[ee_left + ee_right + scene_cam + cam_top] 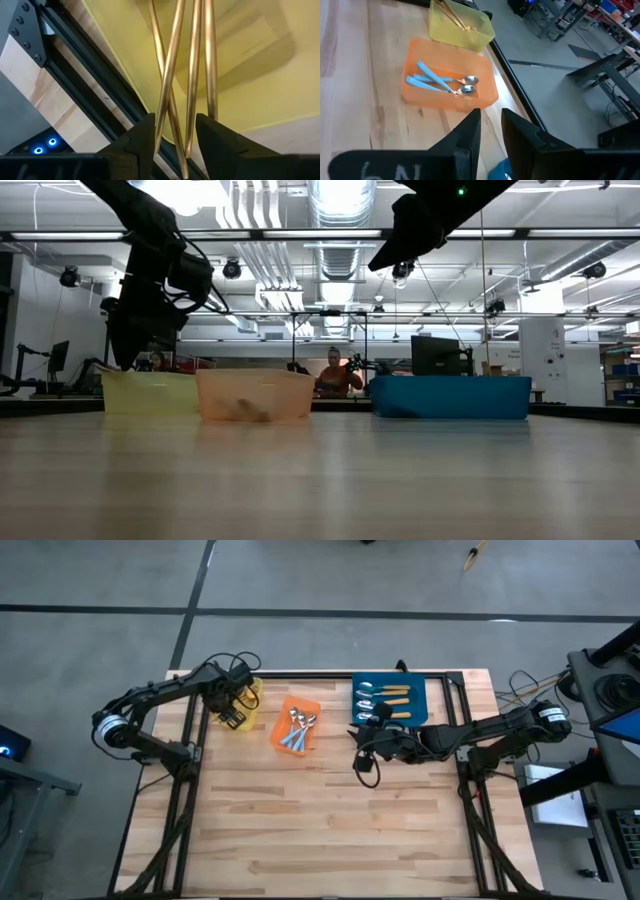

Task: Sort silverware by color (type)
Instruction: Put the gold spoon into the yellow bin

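My left gripper (pixel 236 718) is at the yellow bin (pixel 250 692), at the table's far left. In the left wrist view it (pixel 175 125) is open, with thin gold spoon handles (pixel 192 75) running between its fingers and on into the bin. My right gripper (pixel 362 735) hovers near the blue bin's (pixel 435 690) near left corner. Its fingers (pixel 491 117) stand narrowly open and hold nothing. Blue-handled spoons (pixel 435 80) lie in the orange bin (pixel 490 95). Orange-handled spoons (pixel 385 698) lie in the blue bin. My left gripper has three gold handles (pixel 161 125) between its open fingers, which lie along them. One handle runs close by the inner side of a finger (pixel 147 132). Whether either finger touches a handle, I cannot tell.
The three bins stand in a row along the table's far edge: yellow (pixel 150 392), orange (pixel 255 395) and blue (pixel 450 397). Bare wood stretches across the middle and near half of the table (pixel 330 830). A person sits in the room beyond (pixel 335 375).
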